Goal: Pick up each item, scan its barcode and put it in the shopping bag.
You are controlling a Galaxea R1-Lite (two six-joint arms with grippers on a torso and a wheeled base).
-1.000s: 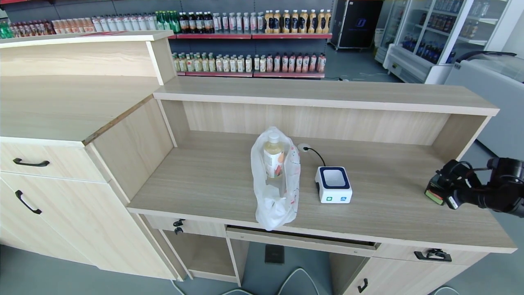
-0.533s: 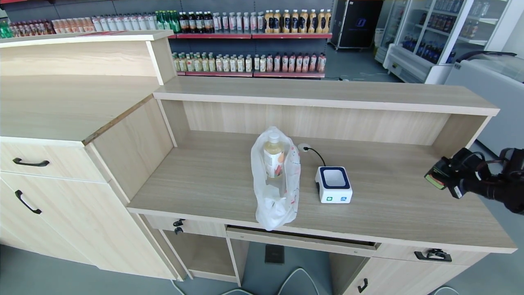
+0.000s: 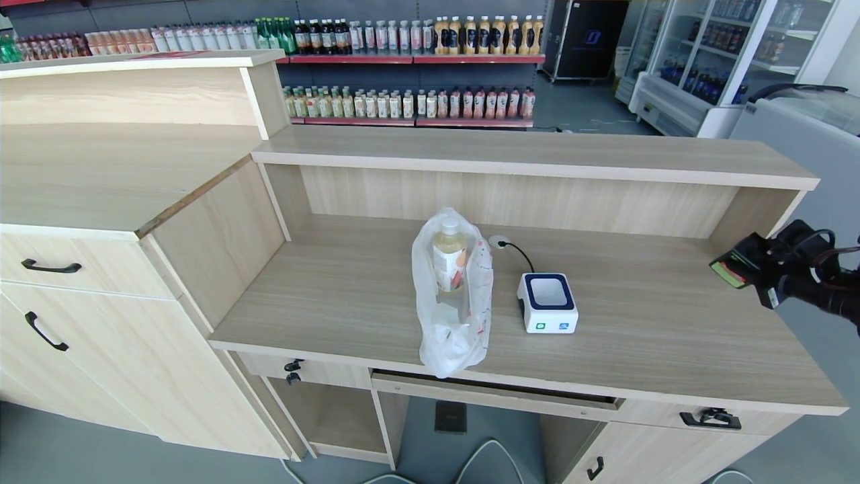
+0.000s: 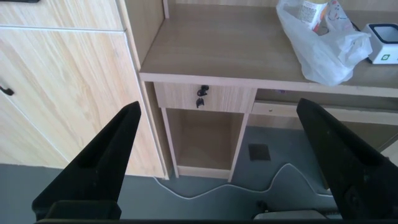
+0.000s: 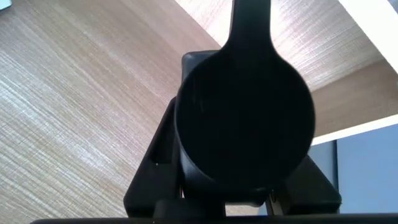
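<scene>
Right gripper [image 3: 741,263]: clamped on a dark item [image 3: 727,271] with a red-and-green end face. What the item is cannot be told. It is held in the air above the right end of the counter [image 3: 638,323].

Risk 1: the hold sits near the counter's edge, so a slip here would likely send the item to the floor.

Scanner [image 3: 547,301]: on the counter, well to this gripper's left and lower, window facing up.

Risk 2: the barcode's position is not visible. If it is not turned down toward the window, the scan would likely fail.

Risk 3: the cable [image 3: 521,254] runs off behind the scanner, and a low pass could snag it or push the unit.

Bag [image 3: 447,336]: just beyond the scanner, farther left, thin and slack, with a bottle [image 3: 449,259] standing inside.

Risk 4: the mouth looks narrow and nothing holds it open. The item may catch the rim, topple the bottle or drag the bag off the front edge.

Left gripper [image 4: 217,124]: fingers spread wide and empty, high before the counter's front, well apart from the bag and giving it no support.
</scene>
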